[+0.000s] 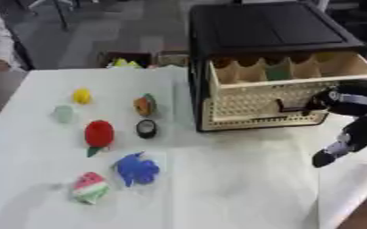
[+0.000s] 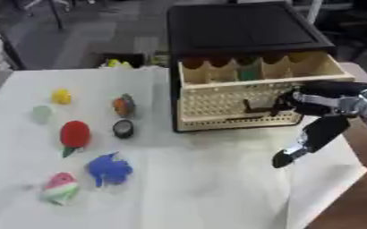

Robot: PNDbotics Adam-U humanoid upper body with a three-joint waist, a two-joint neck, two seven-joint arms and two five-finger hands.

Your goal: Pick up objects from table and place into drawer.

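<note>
Step in hand: by my reading, opening the drawer; none of the loose toys has been lifted yet, though something green already stands in a middle compartment.
Watermelon slice: wedge shape, pink face with a green rind, lying near the table's front left corner.
Pale cup shape: small, whitish-green, towards the left edge.
Yellow piece: small and rounded, furthest back in the left group.
Red fruit: rough-looking, plump, with a green leaf tip pointing at the front edge.
Blue toy: lobed, irregular outline, matte, just right of the watermelon slice.
Black round piece: small disc or cap with a pale centre, between the red fruit and the box.
Orange piece: rounded, with a green and grey side, behind the black round piece.
Table: covered in a white sheet, slightly creased.
Drawer: pale wood, perforated front, dark handle, scalloped dividers; pulled out of a black box at the table's back right.
Right hand: black with silver, fingers curled at the drawer's handle and apparently hooked on it; one finger hangs down over the table.
Left hand: in neither view.
Next move: probably let go of the handle and reach left across the table for the nearest toy.
</note>
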